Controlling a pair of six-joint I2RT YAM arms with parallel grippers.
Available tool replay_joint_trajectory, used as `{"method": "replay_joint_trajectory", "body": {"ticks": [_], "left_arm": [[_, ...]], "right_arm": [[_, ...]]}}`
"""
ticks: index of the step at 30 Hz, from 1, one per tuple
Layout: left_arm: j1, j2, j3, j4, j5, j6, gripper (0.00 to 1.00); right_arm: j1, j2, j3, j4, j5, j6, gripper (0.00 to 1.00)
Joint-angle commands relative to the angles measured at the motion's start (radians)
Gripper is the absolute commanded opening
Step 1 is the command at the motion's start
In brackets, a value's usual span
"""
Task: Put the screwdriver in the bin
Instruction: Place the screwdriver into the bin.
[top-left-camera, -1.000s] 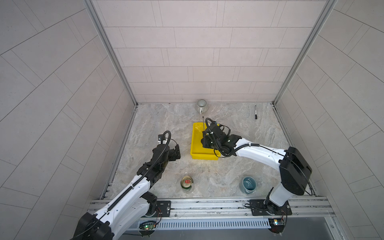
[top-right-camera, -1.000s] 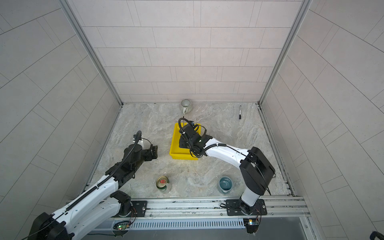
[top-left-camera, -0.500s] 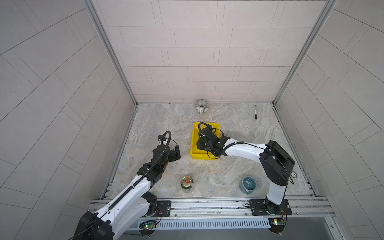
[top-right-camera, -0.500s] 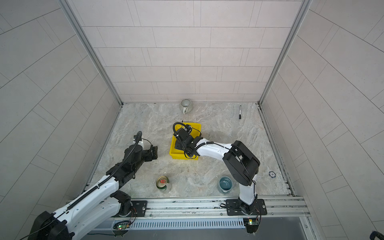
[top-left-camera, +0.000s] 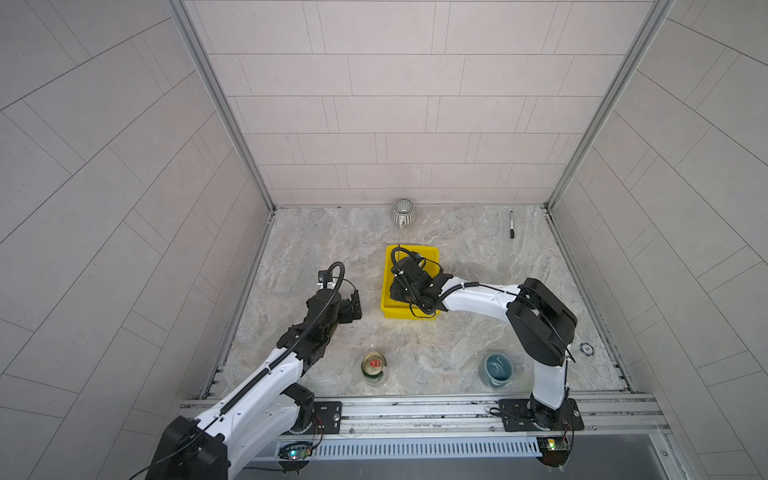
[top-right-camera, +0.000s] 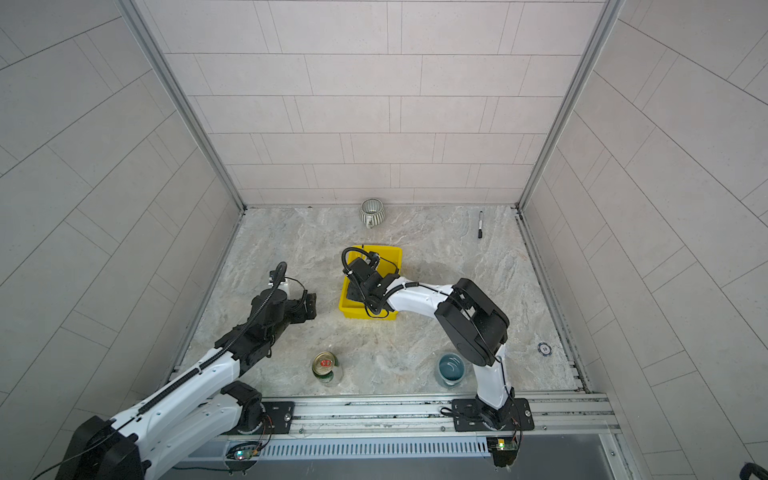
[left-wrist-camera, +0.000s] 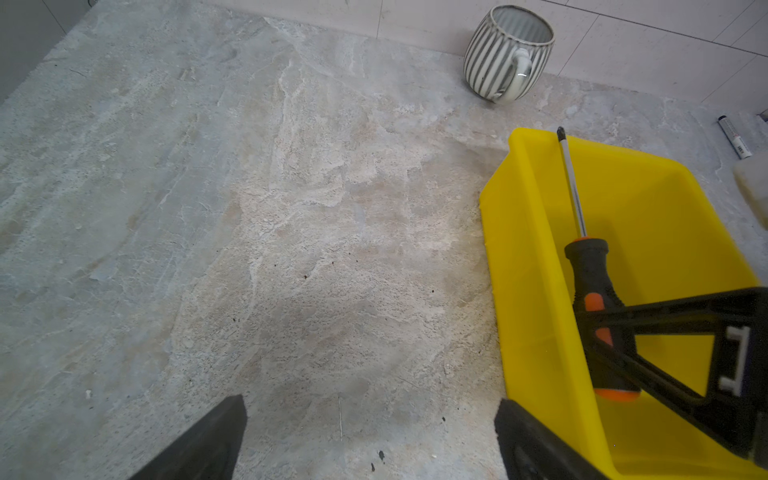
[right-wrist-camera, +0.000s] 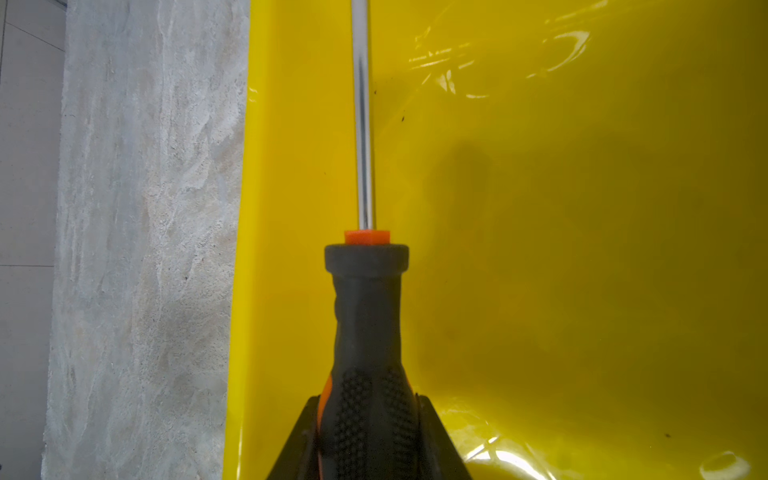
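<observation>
The screwdriver (right-wrist-camera: 368, 316) has a black handle with orange marks and a thin metal shaft. My right gripper (right-wrist-camera: 368, 401) is shut on its handle, inside the yellow bin (right-wrist-camera: 582, 249). The left wrist view shows the screwdriver (left-wrist-camera: 590, 274) slanting in the bin (left-wrist-camera: 528, 249), its tip at the far rim. In both top views the right gripper (top-left-camera: 401, 286) (top-right-camera: 357, 286) covers the tool over the bin (top-left-camera: 388, 307) (top-right-camera: 392, 255). My left gripper (left-wrist-camera: 370, 405) (top-left-camera: 355, 305) hangs open and holds nothing, left of the bin.
A striped grey cup (top-left-camera: 403, 212) stands at the back wall. A black marker (top-left-camera: 511, 224) lies at the back right. A can (top-left-camera: 373, 365) and a blue-green cup (top-left-camera: 496, 368) stand near the front rail. A small round chip (top-left-camera: 586, 348) lies at the right.
My right gripper has moved left and down into the bin with the screwdriver, and the right elbow has folded upward. The left arm has stayed still.
</observation>
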Motion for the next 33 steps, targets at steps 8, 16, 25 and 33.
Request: {"method": "replay_joint_trajectory", "body": {"ticks": [8,16,25,33], "left_arm": [[0.000,-0.059,-0.012,0.000,-0.022,-0.008,1.00],[0.000,-0.060,-0.007,-0.015,-0.031,-0.008,1.00],[0.000,-0.061,-0.013,-0.004,-0.029,-0.012,1.00],[0.000,-0.027,-0.004,0.002,0.000,-0.012,1.00]], "right_arm": [[0.010,0.002,0.054,-0.047,0.021,0.003,0.43],[0.010,-0.119,0.028,-0.115,0.064,-0.034,0.45],[0.010,-0.436,-0.164,-0.322,0.273,-0.346,0.50],[-0.001,-0.662,-0.375,-0.360,0.530,-0.472,0.58]]}}
